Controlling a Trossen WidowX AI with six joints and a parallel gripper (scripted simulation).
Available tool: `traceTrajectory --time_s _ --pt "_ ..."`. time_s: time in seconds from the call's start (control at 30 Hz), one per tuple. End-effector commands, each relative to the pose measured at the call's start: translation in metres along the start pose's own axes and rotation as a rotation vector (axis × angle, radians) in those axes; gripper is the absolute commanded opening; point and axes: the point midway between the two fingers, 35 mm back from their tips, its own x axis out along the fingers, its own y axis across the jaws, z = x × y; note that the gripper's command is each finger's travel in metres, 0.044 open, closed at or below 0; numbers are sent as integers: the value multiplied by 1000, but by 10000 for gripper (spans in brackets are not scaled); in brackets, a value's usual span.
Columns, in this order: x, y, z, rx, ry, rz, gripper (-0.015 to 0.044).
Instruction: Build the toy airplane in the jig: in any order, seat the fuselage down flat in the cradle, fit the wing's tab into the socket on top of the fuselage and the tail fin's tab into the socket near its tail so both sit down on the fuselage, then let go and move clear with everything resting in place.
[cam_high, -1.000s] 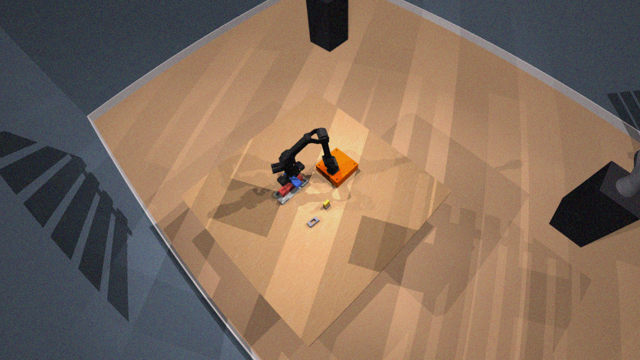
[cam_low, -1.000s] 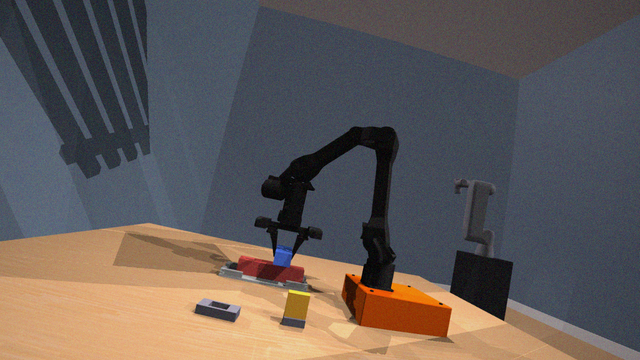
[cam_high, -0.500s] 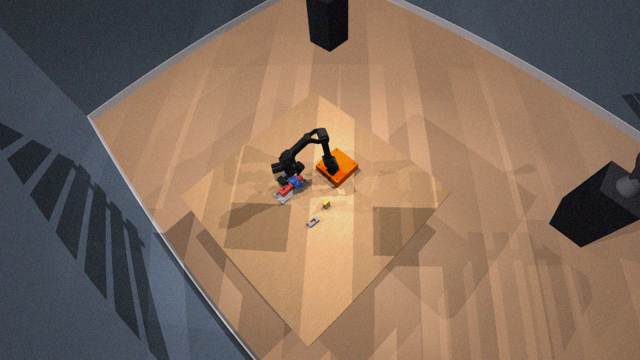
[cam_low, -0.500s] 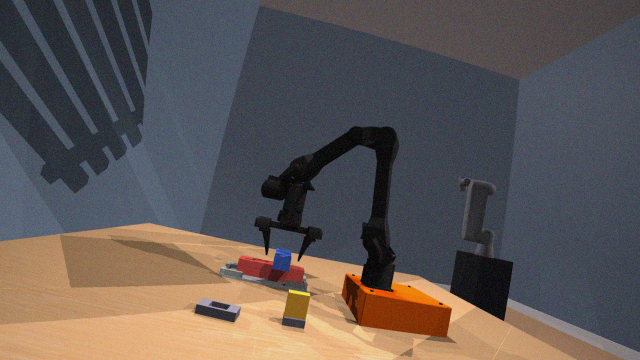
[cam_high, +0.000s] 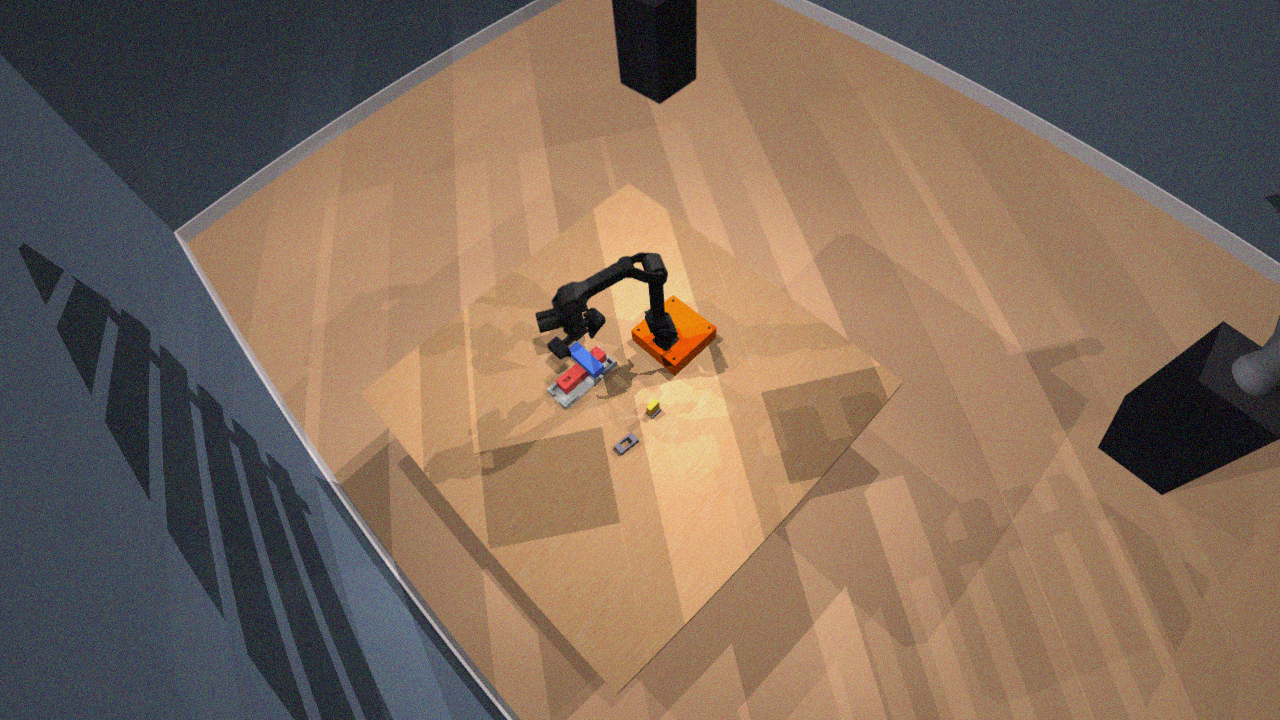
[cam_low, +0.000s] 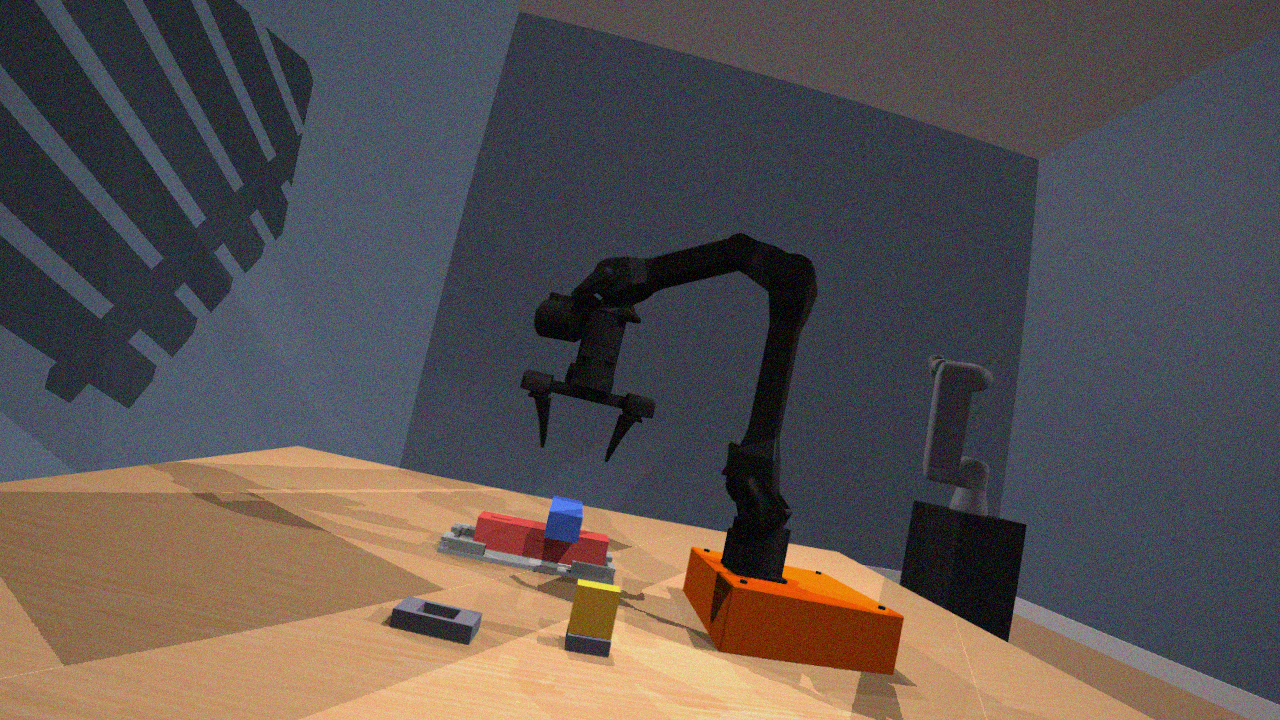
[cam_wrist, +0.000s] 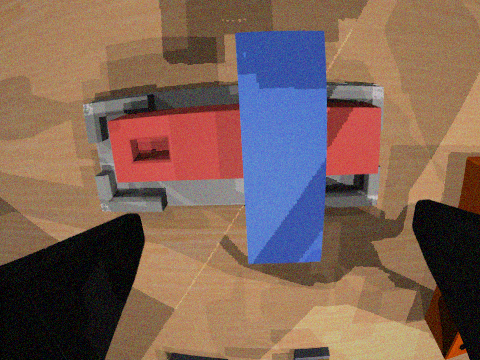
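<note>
The red fuselage (cam_high: 567, 377) (cam_low: 510, 534) (cam_wrist: 180, 143) lies flat in the grey jig cradle (cam_high: 562, 398) (cam_low: 460, 540) (cam_wrist: 96, 120). The blue wing (cam_high: 586, 357) (cam_low: 563, 519) (cam_wrist: 283, 140) sits across the top of the fuselage. An open socket shows near the fuselage's tail in the wrist view. The yellow tail fin (cam_high: 653, 407) (cam_low: 593, 608) stands upright on a small grey stand, apart from the jig. My gripper (cam_high: 565, 340) (cam_low: 581, 438) is open and empty, raised well above the wing; its dark fingers frame the wrist view.
An empty small grey holder (cam_high: 626, 441) (cam_low: 435, 617) lies on the table near the fin. The arm's orange base (cam_high: 675, 333) (cam_low: 796, 617) stands beside the jig. Black pedestals (cam_high: 1181, 420) (cam_low: 962, 564) stand farther off.
</note>
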Motion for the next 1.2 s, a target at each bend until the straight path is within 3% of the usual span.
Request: traceTrajectory --time_s 0.0,0.53,1.0,1.17 --pt "-1 -1 0 -61 3 -17 440" --pt "1 1 0 -1548 15 -11 440" --pt "1 2 -2 -1564 15 -11 440" --pt "1 17 -59 -1564 19 0 440"
